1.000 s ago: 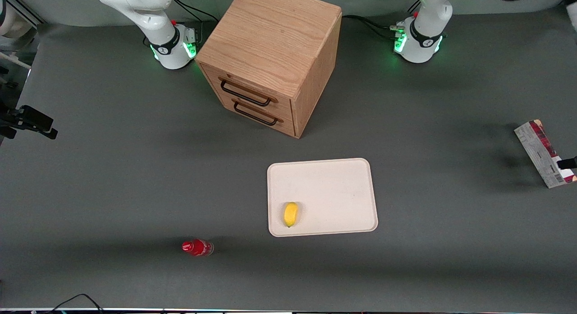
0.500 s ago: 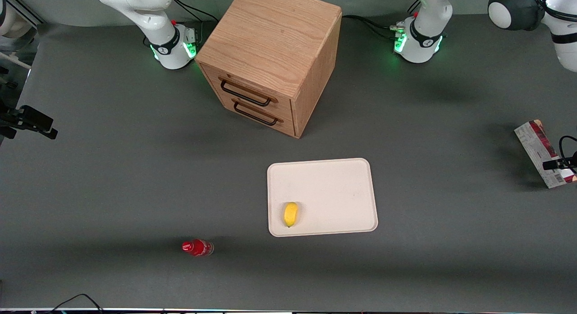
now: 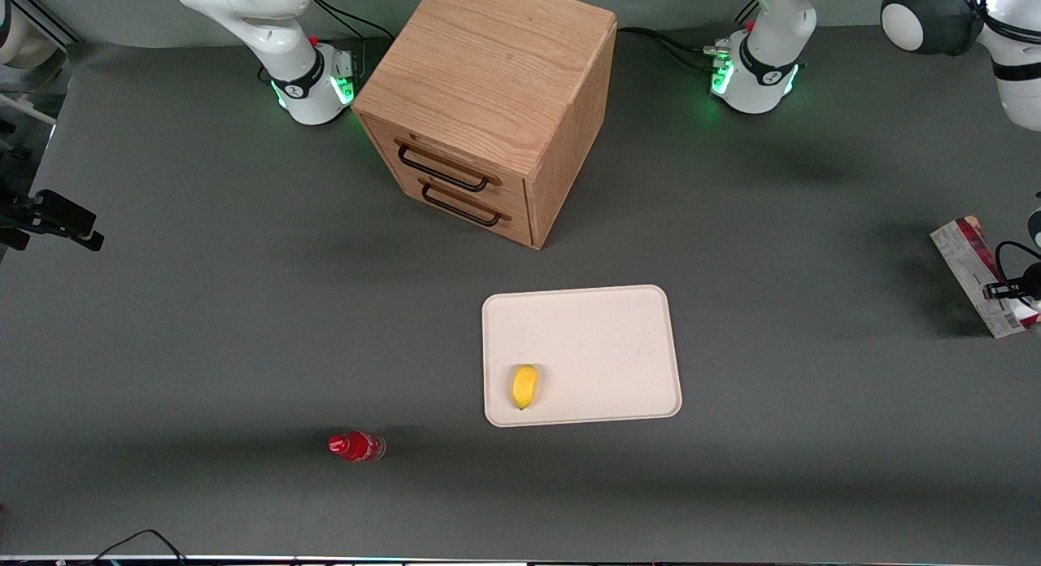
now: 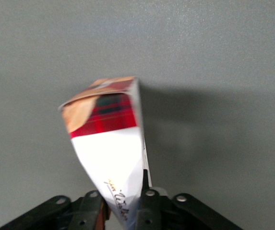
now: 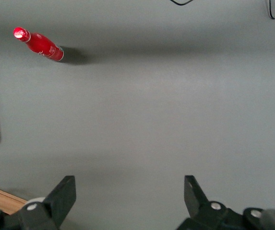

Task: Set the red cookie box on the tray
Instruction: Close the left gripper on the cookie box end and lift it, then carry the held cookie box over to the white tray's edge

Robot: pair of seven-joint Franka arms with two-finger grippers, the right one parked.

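Observation:
The red cookie box (image 3: 972,275) sits at the working arm's end of the table, partly cut off by the picture's edge. My left gripper (image 3: 1015,289) is at its white end and only a dark bit of it shows there. In the left wrist view the gripper (image 4: 125,199) is shut on the white end of the red cookie box (image 4: 108,139). The box's dark red patterned part points away from the fingers (image 4: 147,187) and casts a shadow on the mat. The cream-white tray (image 3: 594,330) lies mid-table, well apart from the box.
A yellow lemon-like fruit (image 3: 524,385) lies on the tray near its front corner. A small red bottle (image 3: 355,446) lies on the mat toward the parked arm's end. The wooden drawer cabinet (image 3: 488,94) stands farther from the camera than the tray.
The working arm's elbow has come into view at the table's end. The dark gripper part has slid slightly inward along the box, and the box has shifted a little.

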